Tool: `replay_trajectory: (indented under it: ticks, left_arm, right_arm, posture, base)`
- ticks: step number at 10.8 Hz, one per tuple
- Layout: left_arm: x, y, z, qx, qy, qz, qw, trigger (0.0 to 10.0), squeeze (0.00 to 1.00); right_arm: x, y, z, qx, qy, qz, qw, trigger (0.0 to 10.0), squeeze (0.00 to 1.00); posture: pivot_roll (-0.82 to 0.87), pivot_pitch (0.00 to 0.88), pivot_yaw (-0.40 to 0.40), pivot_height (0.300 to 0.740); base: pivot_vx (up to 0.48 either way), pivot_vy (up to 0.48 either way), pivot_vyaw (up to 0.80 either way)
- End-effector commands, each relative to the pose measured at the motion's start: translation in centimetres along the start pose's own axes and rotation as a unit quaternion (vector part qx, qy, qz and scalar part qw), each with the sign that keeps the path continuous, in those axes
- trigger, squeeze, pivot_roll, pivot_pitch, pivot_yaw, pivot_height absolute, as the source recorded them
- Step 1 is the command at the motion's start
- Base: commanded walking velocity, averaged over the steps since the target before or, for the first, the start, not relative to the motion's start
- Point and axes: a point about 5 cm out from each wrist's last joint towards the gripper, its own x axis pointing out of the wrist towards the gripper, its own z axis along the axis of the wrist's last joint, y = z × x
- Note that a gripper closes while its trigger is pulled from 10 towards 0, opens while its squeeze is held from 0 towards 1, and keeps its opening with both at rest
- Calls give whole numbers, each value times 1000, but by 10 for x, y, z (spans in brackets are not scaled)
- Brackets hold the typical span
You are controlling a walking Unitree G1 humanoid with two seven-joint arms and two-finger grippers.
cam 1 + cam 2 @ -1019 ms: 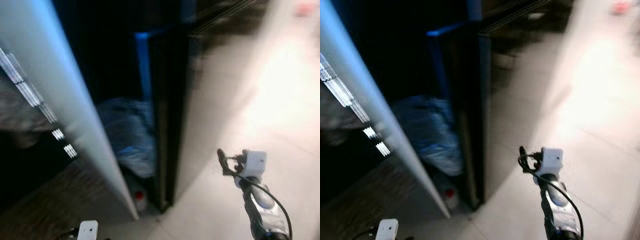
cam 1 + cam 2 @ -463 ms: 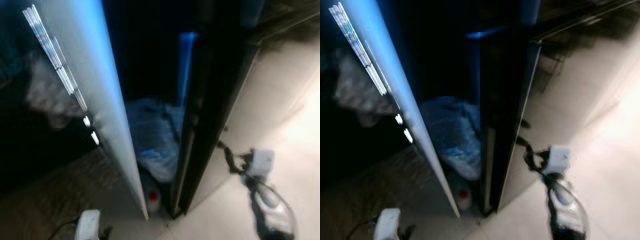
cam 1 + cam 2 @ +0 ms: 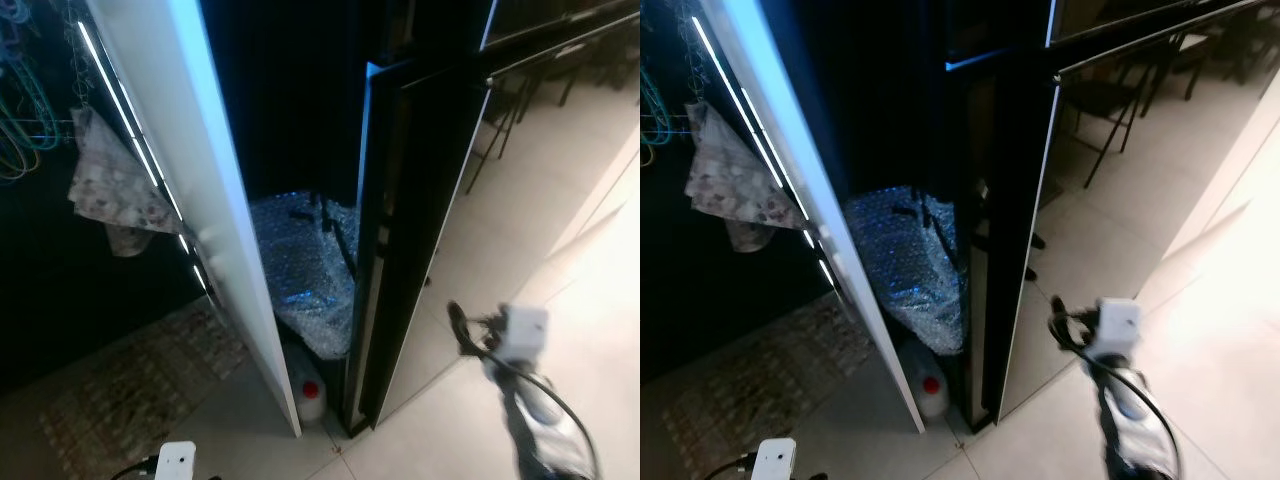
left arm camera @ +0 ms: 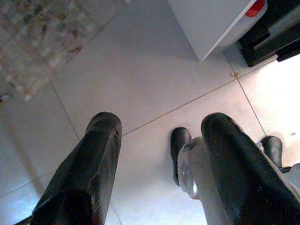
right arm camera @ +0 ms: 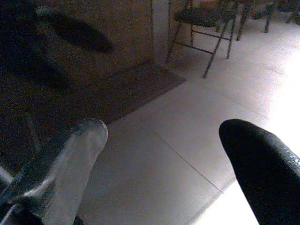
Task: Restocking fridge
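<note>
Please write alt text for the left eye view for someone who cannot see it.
A white panel and a black fridge flank a dark gap holding a bubble-wrap bundle above a red-capped jug. The right gripper hangs over pale floor tiles.

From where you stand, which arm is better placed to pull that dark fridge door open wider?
Probably the right. The right gripper is open and empty beside the dark door. The left gripper hangs low over the floor tiles, also open and empty, with the white panel standing nearer it.
</note>
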Motion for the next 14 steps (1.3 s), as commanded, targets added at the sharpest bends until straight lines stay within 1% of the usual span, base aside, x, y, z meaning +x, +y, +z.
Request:
replay_trajectory:
  ticks: [1, 2, 3, 4, 5, 7, 8, 9, 10, 11, 13, 14]
  left_arm:
    - [-2, 6, -6, -2, 12, 7, 1000, 10000, 0]
    - [-3, 6, -8, -2, 15, 7, 1000, 10000, 0]
    - [-3, 6, -9, -2, 16, 8, 1000, 10000, 0]
    - [-3, 5, -9, -2, 17, 7, 1000, 10000, 0]
    - [-3, 5, -9, -1, 18, 6, 1000, 10000, 0]
    - [-3, 4, -9, 0, 18, 5, 1000, 10000, 0]
    - [-3, 4, -9, -1, 16, 5, 1000, 10000, 0]
    - [-3, 4, -9, -2, 15, 5, 1000, 10000, 0]
    - [-3, 6, -7, -2, 12, 4, 1000, 10000, 0]
    - [-3, 7, -7, -3, 10, 5, 1000, 10000, 0]
    - [-3, 8, -6, -3, 7, 7, 1000, 10000, 0]
    - [-3, 8, -5, -2, 5, 7, 1000, 10000, 0]
  right_arm:
    - [-2, -6, 3, 4, -6, 0, 1000, 10000, 0]
    - [-6, -9, 5, 3, -8, 23, 1000, 10000, 0]
    - [-7, -9, 7, 5, -11, 43, 999, 10000, 0]
    - [-10, -8, 13, 8, -21, 85, 996, 10000, 0]
    - [-11, -8, 19, 10, -27, 111, 993, 10000, 0]
    - [-11, -8, 22, -1, -19, 152, 988, 10000, 0]
    - [-12, -7, 24, -10, -14, 180, 983, 10000, 0]
    - [-12, -7, 26, -9, -13, 192, 981, 10000, 0]
    - [-11, -3, 32, -29, -4, 242, 970, 10000, 0]
    - [-9, -3, 37, -36, -7, 249, 968, 10000, 0]
    - [1, -2, 47, -47, -20, 245, 968, 10000, 0]
    - [6, 8, 49, -60, -24, 254, 965, 10000, 0]
  posture:
    - [-87, 20, 55, 740]
    - [-87, 20, 55, 740]
    - [-89, 26, 54, 740]
    - [-91, 30, 53, 740]
    - [-95, 32, 55, 740]
    - [-96, 38, 53, 740]
    - [-94, 41, 54, 740]
    - [-93, 43, 54, 740]
    - [-95, 44, 55, 740]
    - [-95, 44, 55, 740]
    - [-92, 45, 56, 740]
    - [-89, 44, 56, 740]
  base:
    - [0, 0, 0]
    - [0, 0, 0]
    - [0, 0, 0]
    - [0, 0, 0]
    - [0, 0, 0]
    - [0, 0, 0]
    - [0, 0, 0]
    - [0, 0, 0]
    - [0, 0, 0]
    - [0, 0, 0]
    - [0, 0, 0]
    - [0, 0, 0]
